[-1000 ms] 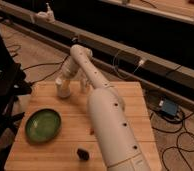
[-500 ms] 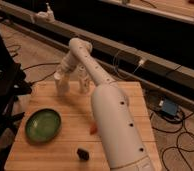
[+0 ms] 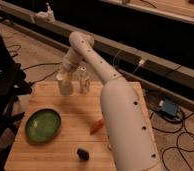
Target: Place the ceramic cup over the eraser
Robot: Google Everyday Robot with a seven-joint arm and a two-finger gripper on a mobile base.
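Evidently the carry is the step in hand: the pincer (image 3: 65, 81), at the far side of the wooden table (image 3: 60, 156), is closed on the ceramic cup (image 3: 65, 89), a small, plain white, matte, tapered shape just beside a slim white bottle (image 3: 83, 80). The eraser (image 3: 82, 154), a chunky black block, lies well apart near the front edge. The next move likely calls for crossing between the glossy green plate (image 3: 42, 125) and the orange carrot-shaped piece (image 3: 96, 126), then lowering the cup squarely over it.
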